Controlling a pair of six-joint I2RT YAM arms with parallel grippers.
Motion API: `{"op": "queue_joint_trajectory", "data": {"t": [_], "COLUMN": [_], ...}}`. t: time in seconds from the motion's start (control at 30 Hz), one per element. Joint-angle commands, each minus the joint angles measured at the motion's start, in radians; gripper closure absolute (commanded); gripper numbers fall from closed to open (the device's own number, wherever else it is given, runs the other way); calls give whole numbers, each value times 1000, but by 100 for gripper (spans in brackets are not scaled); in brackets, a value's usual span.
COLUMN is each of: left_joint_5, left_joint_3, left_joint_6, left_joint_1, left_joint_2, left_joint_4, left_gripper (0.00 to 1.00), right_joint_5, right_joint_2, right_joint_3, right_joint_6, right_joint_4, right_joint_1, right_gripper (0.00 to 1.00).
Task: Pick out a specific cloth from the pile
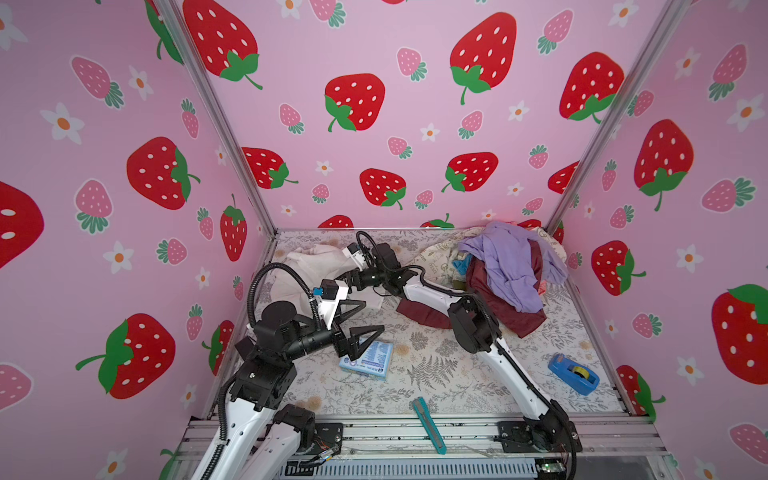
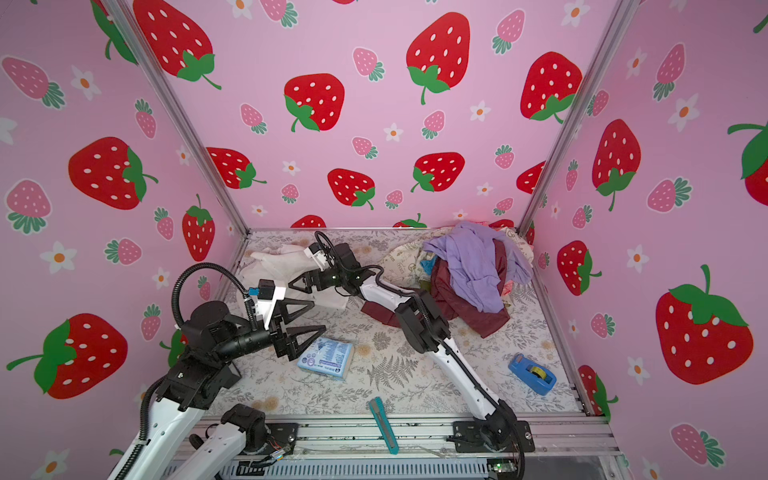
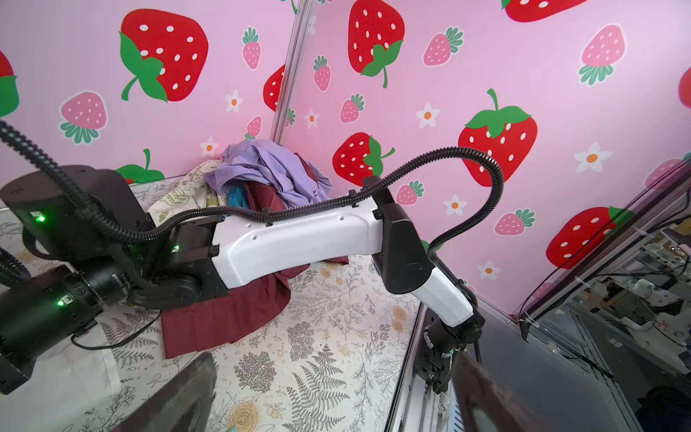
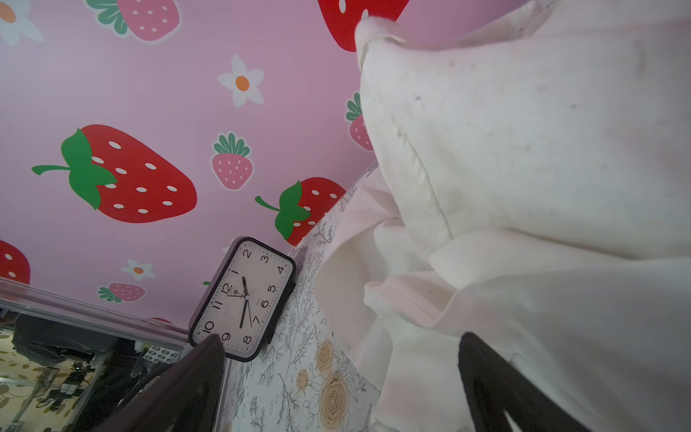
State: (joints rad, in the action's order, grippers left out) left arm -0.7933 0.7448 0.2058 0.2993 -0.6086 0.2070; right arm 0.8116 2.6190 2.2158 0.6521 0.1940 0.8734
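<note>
Cloth (image 1: 305, 257) loose under right jaws, spread wide; left jaws also spread, just beside it.

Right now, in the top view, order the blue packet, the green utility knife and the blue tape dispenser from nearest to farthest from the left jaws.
1. blue packet, left of centre.
2. green utility knife, front edge, near the middle.
3. blue tape dispenser, far right.
</note>
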Motion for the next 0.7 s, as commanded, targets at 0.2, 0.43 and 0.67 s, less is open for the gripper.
{"op": "queue_joint_trajectory", "data": {"t": [0.2, 0.43, 0.67], "left_joint_5": [3, 129, 687], "left_joint_3": [50, 78, 102], "left_joint_6": [-56, -86, -41], "left_joint_1": [7, 7, 7], "left_joint_2": [4, -20, -115], "left_joint_4": [65, 115, 183], "left_gripper": [1, 1, 1], "right_joint_5": [-181, -449, -777], "right_joint_2": [-389, -862, -1203], "right_joint_3": [-300, -758, -1075], "right_joint_6": [-314, -443, -462], "right_joint_4": [-400, -472, -512], "right_joint_1": [-79, -216, -403], "right_gripper": [1, 0, 0]}}
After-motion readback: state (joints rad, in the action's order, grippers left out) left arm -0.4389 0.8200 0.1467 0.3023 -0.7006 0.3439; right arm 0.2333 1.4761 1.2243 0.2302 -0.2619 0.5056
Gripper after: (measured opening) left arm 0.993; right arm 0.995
